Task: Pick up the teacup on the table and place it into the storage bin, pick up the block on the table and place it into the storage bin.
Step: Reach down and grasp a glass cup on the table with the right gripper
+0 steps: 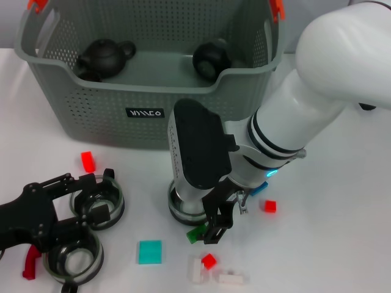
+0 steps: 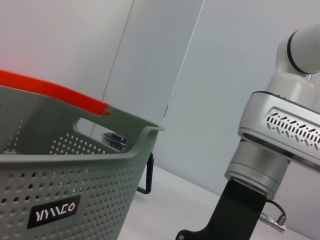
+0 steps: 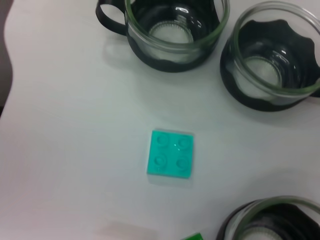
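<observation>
The grey storage bin (image 1: 146, 79) stands at the back of the table, and the left wrist view shows its wall (image 2: 75, 200) from close up. Two glass teacups (image 1: 98, 201) (image 1: 73, 259) stand at the front left. My left gripper (image 1: 101, 194) hovers above them, open, with its fingers around neither cup. A third teacup (image 1: 186, 210) stands under my right wrist. My right gripper (image 1: 215, 227) points down just right of it, with a green block (image 1: 195, 234) at its tip. A teal block (image 3: 170, 153) lies flat below the right wrist camera.
Two black teapots (image 1: 104, 58) (image 1: 212, 59) sit inside the bin. Loose blocks lie scattered: red ones (image 1: 88, 160) (image 1: 208, 261) (image 1: 269, 206), white ones (image 1: 231, 279), a blue one (image 1: 259, 188). The bin's handles carry orange clips (image 2: 55, 92).
</observation>
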Robot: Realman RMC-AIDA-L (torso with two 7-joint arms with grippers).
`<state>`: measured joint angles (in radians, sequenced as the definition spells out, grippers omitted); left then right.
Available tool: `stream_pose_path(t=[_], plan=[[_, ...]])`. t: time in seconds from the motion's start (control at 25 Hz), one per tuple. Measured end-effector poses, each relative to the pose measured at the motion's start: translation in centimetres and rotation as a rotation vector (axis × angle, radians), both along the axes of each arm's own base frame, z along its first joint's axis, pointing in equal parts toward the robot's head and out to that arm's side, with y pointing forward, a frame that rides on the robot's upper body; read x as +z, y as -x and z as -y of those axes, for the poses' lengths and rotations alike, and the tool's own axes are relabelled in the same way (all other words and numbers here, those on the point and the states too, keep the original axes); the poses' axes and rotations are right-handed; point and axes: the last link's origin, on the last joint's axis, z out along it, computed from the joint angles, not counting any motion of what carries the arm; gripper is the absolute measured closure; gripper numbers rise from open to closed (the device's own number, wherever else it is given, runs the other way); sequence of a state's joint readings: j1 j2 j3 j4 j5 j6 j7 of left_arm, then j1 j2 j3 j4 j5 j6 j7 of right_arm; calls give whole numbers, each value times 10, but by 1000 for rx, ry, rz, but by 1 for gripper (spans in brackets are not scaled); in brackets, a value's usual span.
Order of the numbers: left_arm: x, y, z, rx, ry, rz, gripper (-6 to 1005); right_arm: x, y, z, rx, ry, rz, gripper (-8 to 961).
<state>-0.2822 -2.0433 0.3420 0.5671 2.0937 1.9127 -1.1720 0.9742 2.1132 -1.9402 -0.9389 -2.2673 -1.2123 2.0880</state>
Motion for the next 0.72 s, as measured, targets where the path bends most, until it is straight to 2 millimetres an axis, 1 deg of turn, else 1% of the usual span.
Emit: stream_pose_path(t=[0.2,0.44,0.72], plan=[[0,0,0,1,-1,0,237,-3,-5,-2,-2,-11,10,72],[0,0,0,2,-3,1,236,-2,-4,-4,-13,-25,3,74],[0,1,0,4,-1,-3,237,-2,-3,-4,-17,-29,4,358]])
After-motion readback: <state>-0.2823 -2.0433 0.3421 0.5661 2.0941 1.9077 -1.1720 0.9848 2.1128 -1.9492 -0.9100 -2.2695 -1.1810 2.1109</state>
